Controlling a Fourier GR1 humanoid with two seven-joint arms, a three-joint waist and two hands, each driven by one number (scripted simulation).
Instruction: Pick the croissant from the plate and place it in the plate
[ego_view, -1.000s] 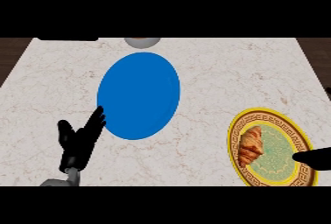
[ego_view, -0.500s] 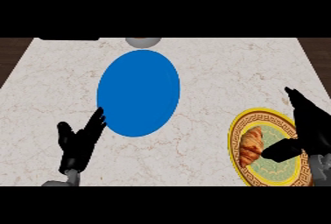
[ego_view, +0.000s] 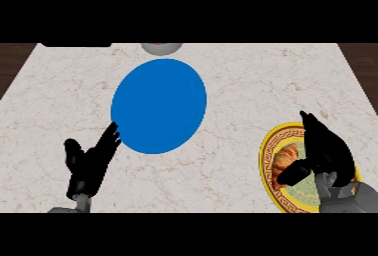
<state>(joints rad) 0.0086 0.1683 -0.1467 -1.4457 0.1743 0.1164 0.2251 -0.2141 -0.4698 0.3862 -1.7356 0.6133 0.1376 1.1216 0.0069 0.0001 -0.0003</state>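
Croissant (ego_view: 286, 161) is sitting on the gold-rimmed plate (ego_view: 267, 150) with the right hand (ego_view: 325, 150) spread open right above it, holding nothing, while the left hand (ego_view: 88, 162) rests open beside the blue plate (ego_view: 159, 105).

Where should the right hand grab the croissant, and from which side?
Grip the croissant across its thick middle, coming from above. It lies flat on the gold-rimmed plate, long axis along the plate's left half. The right hand already hovers over it, thumb at its lower end, so a short descent probably suffices.
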